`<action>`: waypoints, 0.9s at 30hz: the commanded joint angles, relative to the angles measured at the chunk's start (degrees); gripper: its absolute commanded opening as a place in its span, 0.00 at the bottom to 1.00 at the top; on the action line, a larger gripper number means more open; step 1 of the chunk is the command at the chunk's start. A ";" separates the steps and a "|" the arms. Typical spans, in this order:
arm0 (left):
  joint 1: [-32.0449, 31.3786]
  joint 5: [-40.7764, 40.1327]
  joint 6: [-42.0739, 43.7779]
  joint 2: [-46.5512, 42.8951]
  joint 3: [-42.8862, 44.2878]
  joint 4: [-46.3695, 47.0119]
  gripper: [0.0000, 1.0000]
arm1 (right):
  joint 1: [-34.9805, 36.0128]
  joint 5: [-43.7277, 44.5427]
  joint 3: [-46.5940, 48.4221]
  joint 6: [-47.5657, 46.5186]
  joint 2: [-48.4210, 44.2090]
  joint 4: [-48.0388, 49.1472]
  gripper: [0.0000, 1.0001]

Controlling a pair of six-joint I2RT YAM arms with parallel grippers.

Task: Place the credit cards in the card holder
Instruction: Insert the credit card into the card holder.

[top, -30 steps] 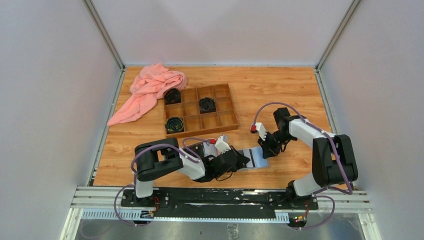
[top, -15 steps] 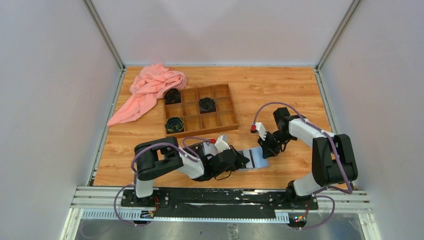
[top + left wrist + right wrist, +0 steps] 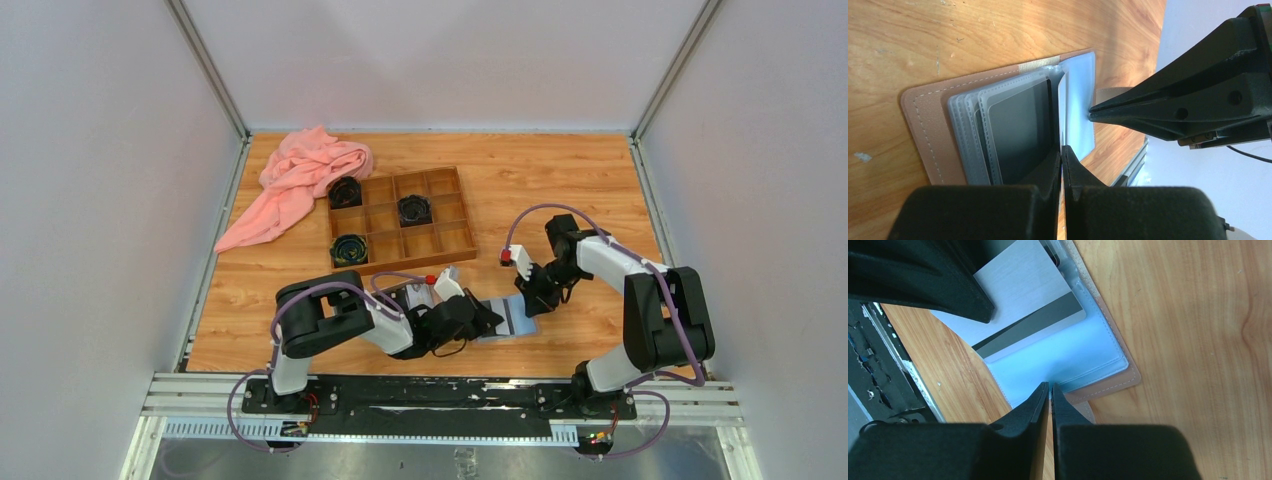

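The tan card holder (image 3: pixel 516 323) lies open on the table near the front edge, its pale grey-blue pocket page (image 3: pixel 1068 360) up. My left gripper (image 3: pixel 484 316) is shut on a light grey credit card (image 3: pixel 1028 297) with a dark stripe, whose end sits in the pocket page. In the left wrist view the gripper (image 3: pixel 1062 150) holds that card edge-on, beside clear sleeves holding a black card (image 3: pixel 1020 130) on the leather cover (image 3: pixel 923 130). My right gripper (image 3: pixel 1050 386) is shut, its tip pressing on the page's edge; it also shows in the top view (image 3: pixel 532 304).
A brown wooden compartment box (image 3: pixel 452 238) with black coiled items (image 3: pixel 415 210) stands behind the grippers. A pink cloth (image 3: pixel 300 180) lies at the back left. The metal rail (image 3: pixel 440 395) runs along the table's front edge, close to the holder.
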 commanded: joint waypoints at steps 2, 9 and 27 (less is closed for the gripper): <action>0.53 2.21 2.06 2.14 0.42 -3.65 0.00 | 0.88 5.46 -1.13 -1.20 2.55 3.45 0.10; 0.54 4.59 2.14 3.76 1.58 -3.61 0.07 | 0.86 4.56 -0.78 -1.39 1.21 2.51 0.11; 0.54 5.27 2.01 4.00 1.35 -3.65 0.09 | 7.97 -13.16 16.98 11.62 6.89 -7.21 0.16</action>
